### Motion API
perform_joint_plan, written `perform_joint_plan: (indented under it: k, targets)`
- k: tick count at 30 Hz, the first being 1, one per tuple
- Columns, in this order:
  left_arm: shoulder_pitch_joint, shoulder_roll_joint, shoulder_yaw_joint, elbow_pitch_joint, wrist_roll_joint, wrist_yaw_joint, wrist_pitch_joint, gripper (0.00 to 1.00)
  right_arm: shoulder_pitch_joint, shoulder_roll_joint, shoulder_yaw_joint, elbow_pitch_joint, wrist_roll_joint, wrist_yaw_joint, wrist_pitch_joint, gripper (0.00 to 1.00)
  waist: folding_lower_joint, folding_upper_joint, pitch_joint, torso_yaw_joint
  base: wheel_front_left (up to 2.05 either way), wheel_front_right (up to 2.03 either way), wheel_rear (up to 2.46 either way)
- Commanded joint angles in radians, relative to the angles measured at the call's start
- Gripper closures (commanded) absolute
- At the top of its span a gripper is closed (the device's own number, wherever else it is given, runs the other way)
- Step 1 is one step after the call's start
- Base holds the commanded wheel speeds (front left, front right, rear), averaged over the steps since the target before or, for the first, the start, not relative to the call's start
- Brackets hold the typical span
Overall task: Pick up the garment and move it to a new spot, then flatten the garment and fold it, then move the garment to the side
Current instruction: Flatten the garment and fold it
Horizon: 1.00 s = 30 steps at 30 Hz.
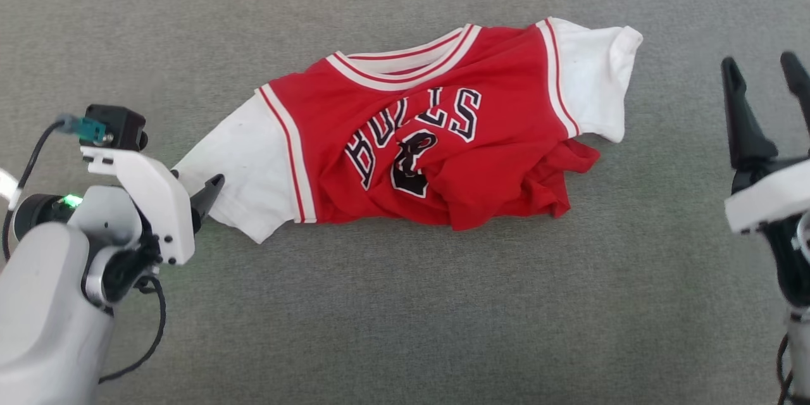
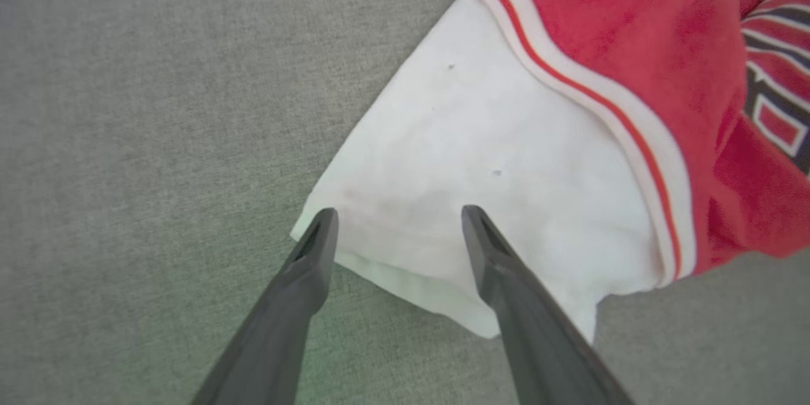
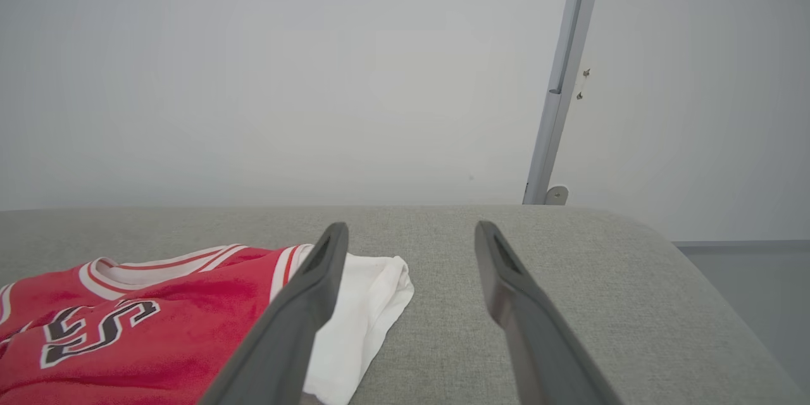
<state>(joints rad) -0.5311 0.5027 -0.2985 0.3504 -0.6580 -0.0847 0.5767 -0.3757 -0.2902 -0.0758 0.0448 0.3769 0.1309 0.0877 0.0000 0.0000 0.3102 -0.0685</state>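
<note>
I'm at pickup, I judge: left claw [image 2: 395,221] open over the jersey's [image 1: 443,139] white sleeve [image 2: 474,158] lower-centre, right claw [image 1: 759,63] open too; next, pinch.

Crumpled red garment [image 1: 506,139], grey padded surface [image 1: 405,316]

The grey fabric-covered counter [image 1: 405,316] is carrying the garment [image 1: 443,139], which is lying rumpled between the left gripper [image 2: 398,218] and the right gripper [image 1: 759,62], nearer the left
</note>
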Motion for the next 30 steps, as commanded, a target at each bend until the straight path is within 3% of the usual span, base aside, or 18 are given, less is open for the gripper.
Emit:
perform_joint_plan:
  k: [1, 8, 15, 21, 22, 23, 30]
  targets:
    - [-0.033, 0.0, -0.008, 0.028, 0.005, 0.017, 0.043, 0.0, 0.032, 0.023, -0.014, -0.025, -0.014, 0.0, -0.008, 0.0, 0.0, 0.0, 0.004, -0.009, 0.0, 0.0, 0.0]
    - [-0.126, 0.012, -0.045, 0.16, 0.038, 0.091, 0.199, 0.0, 0.1, 0.081, -0.023, -0.079, -0.002, 0.0, 0.011, 0.0, 0.0, 0.0, 0.021, -0.032, 0.0, 0.0, 0.0]
    - [-0.182, 0.011, -0.069, 0.265, 0.053, 0.145, 0.32, 0.0, 0.114, 0.077, -0.009, -0.091, 0.012, 0.0, 0.04, 0.0, 0.0, 0.0, 0.029, -0.038, 0.0, 0.0, 0.0]
    - [-0.213, -0.036, -0.092, 0.351, 0.016, 0.15, 0.443, 0.0, 0.092, 0.054, 0.019, -0.088, 0.044, 0.0, 0.106, 0.0, 0.0, 0.0, 0.035, -0.029, 0.0, 0.0, 0.0]
    - [-0.216, -0.048, -0.1, 0.36, 0.008, 0.137, 0.462, 0.08, 0.083, 0.046, 0.025, -0.084, 0.048, 0.0, 0.119, 0.0, 0.0, 0.0, 0.036, -0.026, 0.0, 0.0, 0.0]
    - [-0.221, -0.055, -0.106, 0.366, 0.003, 0.127, 0.472, 1.0, 0.072, 0.04, 0.029, -0.076, 0.057, 0.0, 0.137, 0.0, 0.0, 0.0, 0.038, -0.025, 0.0, 0.0, 0.0]
    - [-0.276, -0.102, -0.127, 0.389, -0.002, 0.075, 0.448, 1.0, -0.073, -0.041, 0.077, 0.05, 0.105, 0.0, 0.278, 0.0, 0.0, 0.0, 0.065, 0.015, 0.0, 0.0, 0.0]
